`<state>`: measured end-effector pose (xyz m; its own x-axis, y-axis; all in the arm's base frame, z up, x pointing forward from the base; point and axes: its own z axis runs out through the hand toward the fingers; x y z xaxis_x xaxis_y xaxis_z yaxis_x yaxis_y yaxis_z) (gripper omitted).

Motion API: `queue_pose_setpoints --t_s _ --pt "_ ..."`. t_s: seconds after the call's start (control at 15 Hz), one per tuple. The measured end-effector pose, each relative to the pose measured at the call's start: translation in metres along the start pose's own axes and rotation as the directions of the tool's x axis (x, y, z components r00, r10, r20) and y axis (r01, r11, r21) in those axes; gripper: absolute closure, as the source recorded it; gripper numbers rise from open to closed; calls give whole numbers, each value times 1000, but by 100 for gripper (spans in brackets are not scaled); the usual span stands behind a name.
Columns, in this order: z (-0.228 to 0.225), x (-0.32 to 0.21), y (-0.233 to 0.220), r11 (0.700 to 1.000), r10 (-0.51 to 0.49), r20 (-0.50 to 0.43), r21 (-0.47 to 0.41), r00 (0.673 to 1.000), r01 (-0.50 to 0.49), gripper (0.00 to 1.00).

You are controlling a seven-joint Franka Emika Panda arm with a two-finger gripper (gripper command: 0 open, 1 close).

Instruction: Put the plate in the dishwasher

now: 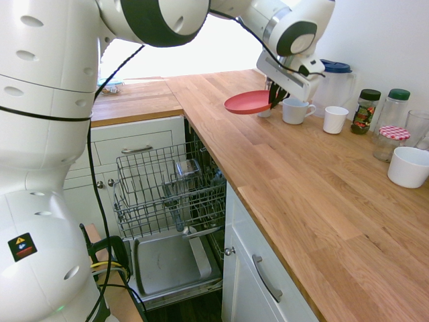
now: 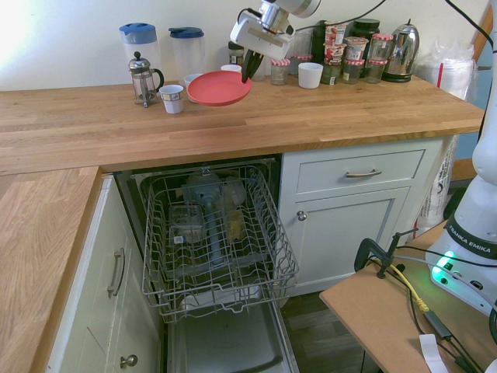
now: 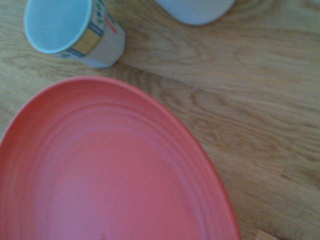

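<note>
Holding the coral-red plate (image 2: 220, 88) by its rim, your jaws (image 2: 248, 67) are clenched on it above the worktop (image 2: 326, 123). Expect light, stiff, fairly slippery plastic, unlikely to shatter; one edge is the right hold, though it may pivot. "FRANKA EMIKA" reads on the arm (image 2: 470, 235); jar labels are too small.
</note>
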<state>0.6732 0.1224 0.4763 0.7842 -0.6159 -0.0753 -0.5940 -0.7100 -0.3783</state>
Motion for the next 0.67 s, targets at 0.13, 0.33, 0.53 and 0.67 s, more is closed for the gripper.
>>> queue_pose_setpoints --t_s 0.13,0.33,0.53,0.67 --pt "-27 -30 -20 996 -91 -70 -15 993 90 100" --pt "-45 -80 -34 970 -238 -172 -87 956 226 100" --pt "-40 -146 -40 914 -395 -270 -209 878 347 100" --pt "-32 -187 -41 868 -486 -324 -289 812 404 100"
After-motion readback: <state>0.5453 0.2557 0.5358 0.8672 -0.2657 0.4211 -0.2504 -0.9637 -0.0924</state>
